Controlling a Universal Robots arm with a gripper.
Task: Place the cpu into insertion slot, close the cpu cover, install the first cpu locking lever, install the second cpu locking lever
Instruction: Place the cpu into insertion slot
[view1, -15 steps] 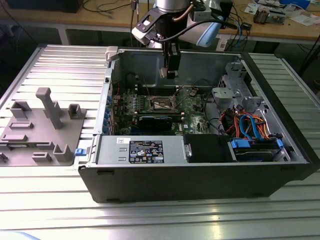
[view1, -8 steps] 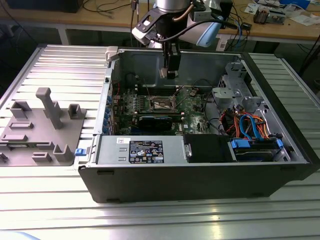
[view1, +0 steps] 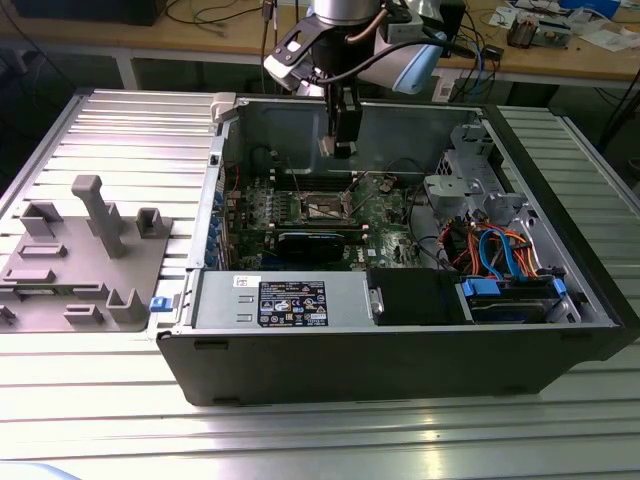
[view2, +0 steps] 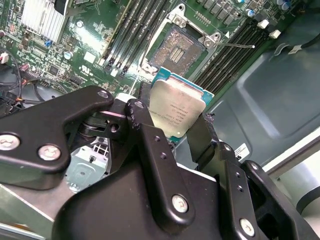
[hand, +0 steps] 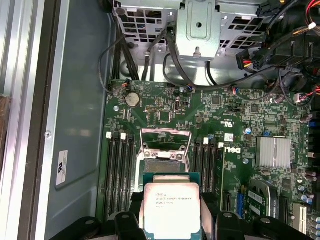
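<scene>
Within the open computer case (view1: 400, 360), over the green board (hand: 225, 115), clamps fingers (view2: 150, 145) on two opposite edges of the cpu (view2: 177, 107) and holds it level, metal face up, apart from and well above the bare insertion slot (view2: 176, 50), cpu cover (hand: 166, 130) hinged open.

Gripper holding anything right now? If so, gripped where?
Yes. The gripper holds the cpu, with its fingers clamped on two opposite edges, clear of the empty slot.
</scene>
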